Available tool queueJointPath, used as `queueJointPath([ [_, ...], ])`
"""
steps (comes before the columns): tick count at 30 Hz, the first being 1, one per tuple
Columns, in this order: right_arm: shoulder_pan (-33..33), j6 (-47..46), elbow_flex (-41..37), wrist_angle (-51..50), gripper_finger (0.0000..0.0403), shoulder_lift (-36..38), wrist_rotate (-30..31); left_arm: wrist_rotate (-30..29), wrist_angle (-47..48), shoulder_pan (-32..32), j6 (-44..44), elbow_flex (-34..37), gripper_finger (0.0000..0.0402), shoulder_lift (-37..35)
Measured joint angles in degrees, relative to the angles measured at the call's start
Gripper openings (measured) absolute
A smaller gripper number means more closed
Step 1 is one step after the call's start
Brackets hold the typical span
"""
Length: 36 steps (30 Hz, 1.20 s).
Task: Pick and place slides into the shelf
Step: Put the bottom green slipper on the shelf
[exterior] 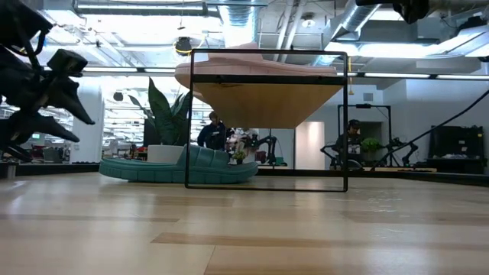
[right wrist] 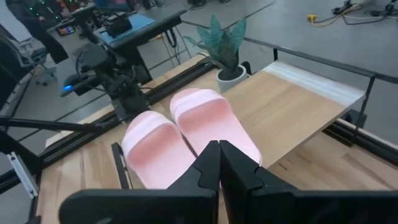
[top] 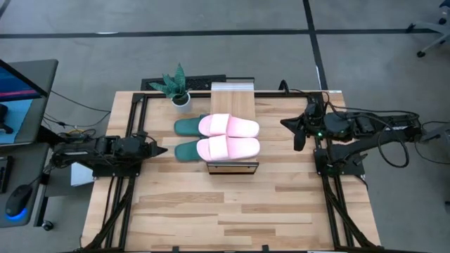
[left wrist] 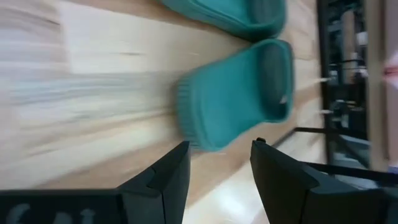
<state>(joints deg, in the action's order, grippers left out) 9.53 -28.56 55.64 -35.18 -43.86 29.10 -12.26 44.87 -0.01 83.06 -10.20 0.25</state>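
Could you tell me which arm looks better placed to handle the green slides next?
Probably the left. The left gripper is open and sits just beside the green slides, which poke out from under the shelf on its side. The right gripper is shut, beyond the shelf.

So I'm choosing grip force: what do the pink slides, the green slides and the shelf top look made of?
Pink slides: probably soft moulded rubber or foam, matte and seamless. Green slides: seemingly the same, matte with a ribbed edge. Shelf top: light wood or veneer with visible grain, on a thin dark frame that looks like metal.
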Motion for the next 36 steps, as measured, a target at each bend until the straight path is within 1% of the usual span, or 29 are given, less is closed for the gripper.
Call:
queueJointPath([
  [2, 0.85, -0.03, 0.00, 0.00, 0.0000, 0.00, 1.22, 0.62, -2.08, 0.00, 0.27, 0.44, 0.0157, 0.00],
  [7, 1.76, -0.09, 0.00, 0.02, 0.0000, 0.00, 2.03, -1.60, -1.68, 0.02, 0.35, 0.35, 0.0157, 1.83],
  [17, 1.82, -0.07, 0.00, -0.53, 0.0000, 0.00, 2.10, -1.04, -2.66, 0.04, 2.25, 0.46, 0.0157, 8.95],
  [23, 1.82, -0.07, 0.00, -0.85, 0.0000, 0.00, 2.08, -1.55, -7.58, 0.04, 2.21, 0.53, 0.0157, 14.44],
  [27, 1.82, -0.07, 0.00, -0.85, 0.0000, 0.00, 2.08, -1.77, -7.88, 0.04, 2.21, 0.55, 0.0157, 17.84],
  [36, 3.56, -0.41, 0.00, -1.13, 0.0000, 0.00, 2.45, -1.89, -12.02, 0.04, 2.19, 0.57, 0.0157, 22.69],
])
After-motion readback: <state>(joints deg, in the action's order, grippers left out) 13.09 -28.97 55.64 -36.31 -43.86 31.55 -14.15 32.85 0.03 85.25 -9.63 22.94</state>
